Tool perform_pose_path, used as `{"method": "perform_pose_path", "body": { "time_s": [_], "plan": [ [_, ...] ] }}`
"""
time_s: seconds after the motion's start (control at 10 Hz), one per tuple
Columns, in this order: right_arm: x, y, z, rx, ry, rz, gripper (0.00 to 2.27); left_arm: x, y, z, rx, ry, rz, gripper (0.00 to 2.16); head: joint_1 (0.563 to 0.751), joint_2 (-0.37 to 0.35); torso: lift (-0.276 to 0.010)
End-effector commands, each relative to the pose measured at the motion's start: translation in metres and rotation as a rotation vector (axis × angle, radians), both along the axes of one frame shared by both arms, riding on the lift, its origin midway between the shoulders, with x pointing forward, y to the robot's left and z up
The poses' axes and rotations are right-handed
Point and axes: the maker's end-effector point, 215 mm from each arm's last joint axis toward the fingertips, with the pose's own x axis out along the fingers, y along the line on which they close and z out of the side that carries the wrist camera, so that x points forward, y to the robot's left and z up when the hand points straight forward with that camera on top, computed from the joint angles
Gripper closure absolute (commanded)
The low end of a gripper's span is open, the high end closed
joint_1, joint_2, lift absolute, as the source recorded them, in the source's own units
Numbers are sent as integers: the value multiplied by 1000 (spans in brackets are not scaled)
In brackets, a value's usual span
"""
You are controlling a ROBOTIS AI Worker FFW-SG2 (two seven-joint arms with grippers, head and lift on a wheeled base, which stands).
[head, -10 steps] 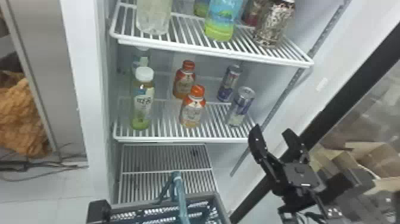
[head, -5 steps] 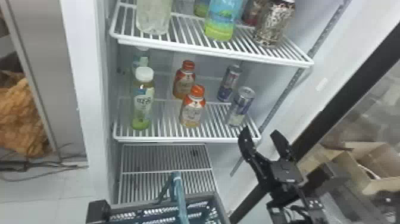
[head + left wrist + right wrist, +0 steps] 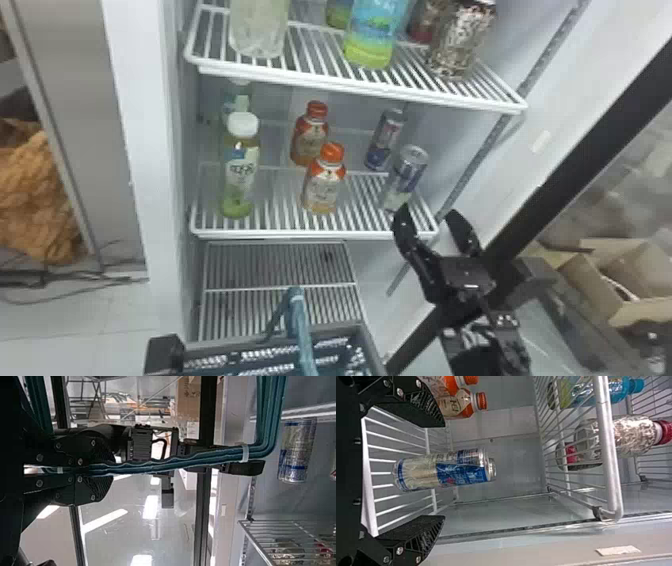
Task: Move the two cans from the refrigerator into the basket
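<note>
Slim silver-blue cans (image 3: 407, 172) stood on white wire shelf (image 3: 300, 233), black right tool (image 3: 429, 217) spread, teal basket handle (image 3: 301, 335) pinched by black left tool (image 3: 103, 470), pale tiled floor (image 3: 50, 320)

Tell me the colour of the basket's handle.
The handle is teal, clearest in the left wrist view.

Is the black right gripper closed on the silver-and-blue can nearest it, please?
No, the right gripper stands open, with a visible gap between each finger and the can.
</note>
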Motion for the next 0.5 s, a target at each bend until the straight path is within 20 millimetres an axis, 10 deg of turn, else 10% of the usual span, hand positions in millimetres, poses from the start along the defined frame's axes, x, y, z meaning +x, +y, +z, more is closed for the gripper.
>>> {"method": "perform_pose_path", "body": {
  "time_s": [0.0,0.4],
  "plan": [
    [11,-4,2,-1,-19,-5,194,1,0,1,0,-3,1,1210,695,-350,-266],
    [37,-6,8,5,-61,-5,197,3,0,1,1,-8,1,1210,695,-350,-266]
  ]
}}
